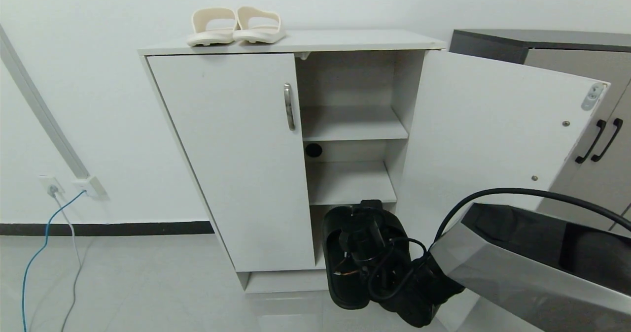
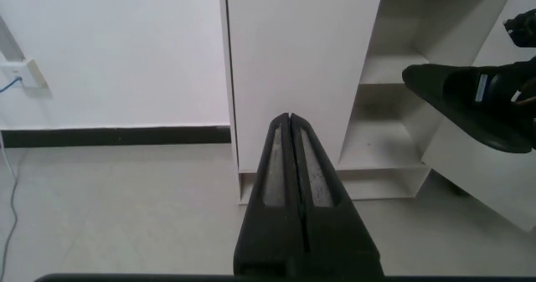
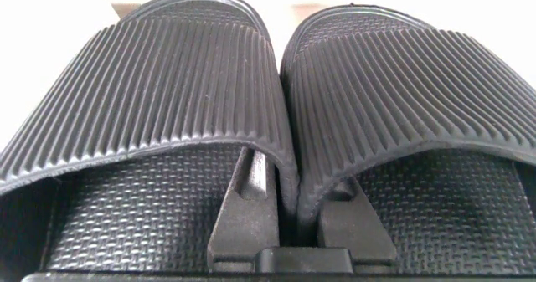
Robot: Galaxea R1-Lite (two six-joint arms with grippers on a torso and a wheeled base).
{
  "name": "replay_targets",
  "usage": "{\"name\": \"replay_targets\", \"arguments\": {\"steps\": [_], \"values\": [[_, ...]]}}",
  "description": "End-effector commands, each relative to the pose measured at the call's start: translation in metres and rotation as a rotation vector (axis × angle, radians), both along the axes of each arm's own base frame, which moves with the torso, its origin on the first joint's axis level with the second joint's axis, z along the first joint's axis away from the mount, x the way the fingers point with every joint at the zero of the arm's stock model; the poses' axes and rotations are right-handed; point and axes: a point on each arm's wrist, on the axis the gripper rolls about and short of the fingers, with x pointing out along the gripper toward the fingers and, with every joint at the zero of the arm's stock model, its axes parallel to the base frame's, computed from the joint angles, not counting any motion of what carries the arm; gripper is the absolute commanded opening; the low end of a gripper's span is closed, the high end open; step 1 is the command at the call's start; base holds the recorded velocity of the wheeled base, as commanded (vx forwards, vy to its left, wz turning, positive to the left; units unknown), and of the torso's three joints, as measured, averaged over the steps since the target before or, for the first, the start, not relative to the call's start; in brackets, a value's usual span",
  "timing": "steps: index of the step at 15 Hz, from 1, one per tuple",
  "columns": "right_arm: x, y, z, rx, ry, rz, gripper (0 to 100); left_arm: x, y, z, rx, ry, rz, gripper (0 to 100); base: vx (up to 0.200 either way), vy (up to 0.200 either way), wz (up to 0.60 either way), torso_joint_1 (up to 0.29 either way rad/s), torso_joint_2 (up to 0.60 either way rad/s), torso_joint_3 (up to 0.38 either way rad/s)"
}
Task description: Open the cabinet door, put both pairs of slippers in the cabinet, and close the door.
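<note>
Black slippers [image 3: 167, 89] lie closest in the right wrist view, two ribbed straps side by side. The right gripper [image 3: 297, 215] is clamped on them, and its fingers [image 3: 247, 211] pinch the two touching inner edges together under the straps.

From the head view, the same right gripper [image 1: 365, 246] holds the black slippers [image 1: 340, 278] low, just in front of the open right half of the cabinet [image 1: 355, 40], at the level of its bottom compartment. Whether the toes have passed the cabinet's front edge cannot be told.

The left gripper [image 2: 289, 165] hangs low in front of the cabinet, facing the closed left door [image 2: 293, 56]. Its two fingers are pressed flat together and grip nothing.

Farther back, the cabinet's right door [image 1: 488, 140] stands swung wide open. Inside, the lower shelf [image 1: 350, 182] and the upper shelf [image 1: 352, 122] are bare. The left door carries a metal handle [image 1: 289, 106] at its inner edge.

A pair of beige slippers [image 1: 236, 26] sits on the cabinet's top, above the left door. A grey cupboard [image 1: 557, 58] stands beyond the open door.
</note>
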Motion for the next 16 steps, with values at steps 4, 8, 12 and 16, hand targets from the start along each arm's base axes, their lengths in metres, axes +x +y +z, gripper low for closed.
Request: {"name": "replay_targets", "arguments": {"steps": [4,8,12,16], "values": [[-0.001,0.005,-0.01,-0.017,0.006,0.005,0,0.0,0.0,0.0,-0.002,0.001,0.002,0,0.0,0.0,0.0,0.004,0.0,-0.188],[0.001,0.01,-0.024,-0.048,-0.012,-0.022,0,0.0,0.0,0.0,-0.002,0.001,0.002,0,0.0,0.0,0.0,-0.002,0.0,-0.198],[0.002,0.009,-0.018,-0.074,-0.199,-0.009,0,0.0,0.0,0.0,-0.002,0.001,0.002,0,0.0,0.0,0.0,-0.005,0.0,-0.162],[0.005,0.005,-0.016,-0.134,-0.362,-0.007,0,0.0,0.0,0.0,-0.002,0.001,0.002,0,0.0,0.0,0.0,0.0,0.0,0.0]]}}
